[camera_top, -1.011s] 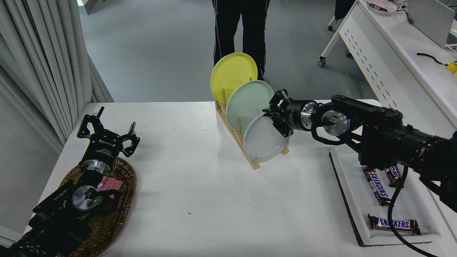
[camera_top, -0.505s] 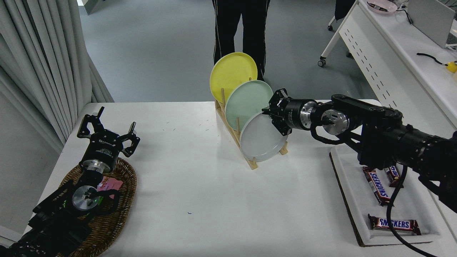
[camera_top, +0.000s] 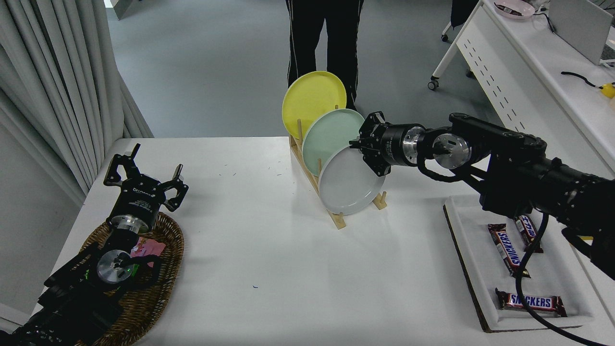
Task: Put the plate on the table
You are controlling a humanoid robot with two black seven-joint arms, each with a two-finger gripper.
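Now we see the pale grey plate point(camera_top: 348, 182) standing on edge at the near end of the wooden rack point(camera_top: 336, 218), in front of the mint-green plate point(camera_top: 329, 137) and the yellow plate point(camera_top: 310, 98). Our right gripper point(camera_top: 361, 149) is clamped on its upper right rim. The rack stands on the white table point(camera_top: 269, 259). Our left gripper point(camera_top: 144, 175) rests parked with fingers apart over the wicker basket point(camera_top: 163, 269). 3 chocolate bars point(camera_top: 507, 250) lie on the white tray point(camera_top: 475, 278) at right
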